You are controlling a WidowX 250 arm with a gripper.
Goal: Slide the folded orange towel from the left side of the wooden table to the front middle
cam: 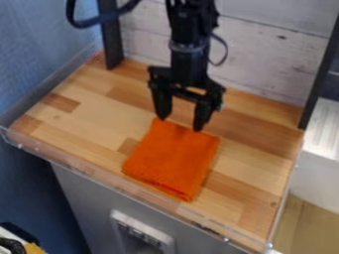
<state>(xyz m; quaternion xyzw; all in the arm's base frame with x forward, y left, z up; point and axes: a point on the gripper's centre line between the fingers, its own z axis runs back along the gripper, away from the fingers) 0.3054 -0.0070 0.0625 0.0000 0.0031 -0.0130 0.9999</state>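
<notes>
In the camera view, the black arm comes in from the top edge and hangs down over the back part of the wooden counter (89, 131). Its gripper (180, 125) points downward with its two fingers spread well apart and nothing gripped between them. The fingertips are right at the back edge of an orange cloth (173, 159), one near its back left corner and the other farther right along that edge; whether they touch the fabric, I cannot tell.

The cloth lies flat, folded into a rough rectangle, near the middle of the counter. It sits at a slant, its lowest corner pointing toward the counter's front edge, where a clear strip (126, 186) runs along. Layered folds show along the cloth's front side. Behind the counter's back edge stands a pale wood-plank wall (275, 54), with a dark post (110, 37) at the back left corner and another at the right.
</notes>
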